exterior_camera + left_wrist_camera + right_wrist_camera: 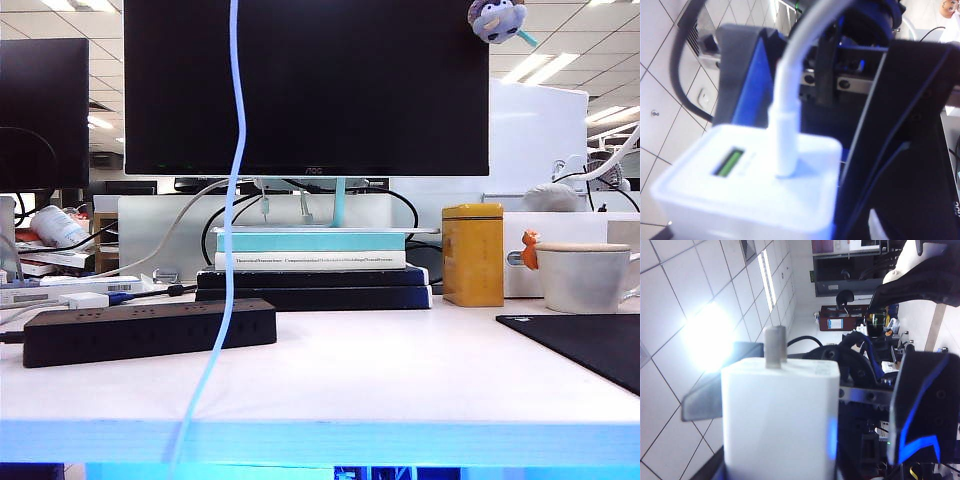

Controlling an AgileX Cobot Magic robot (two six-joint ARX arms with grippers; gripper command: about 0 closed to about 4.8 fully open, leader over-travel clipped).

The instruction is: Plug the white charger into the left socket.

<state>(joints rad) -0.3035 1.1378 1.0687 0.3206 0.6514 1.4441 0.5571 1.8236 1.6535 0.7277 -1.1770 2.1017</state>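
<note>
1. Up between the two claws is the white charger (740, 195), close to both wrist cameras, with ceiling tiles behind it.
2. Its thin white cable (790, 100) is plugged into the face with the little green port (729, 161).
3. One metal pin (775, 346) sticks out of the charger's far end in the right wrist view.
4. The left gripper (825, 65) has its jaws very wide, with a finger on each side of the charger. It is not yet holding the charger.
5. The right gripper (810, 390) is right by the charger too, half closed. I cannot tell if it is squeezing it.
6. Down on the white table (400, 370) lies the long black power strip (150, 330), at the left side. The charger is not in it. I cannot make out each socket on its top.
7. The white cable (232, 150) hangs down in front of the exterior camera. No claw shows in that view.
8. Behind the strip are a monitor (305, 85), some stacked books (315, 270), a yellow tin (472, 255) and a cup (583, 277).
</note>
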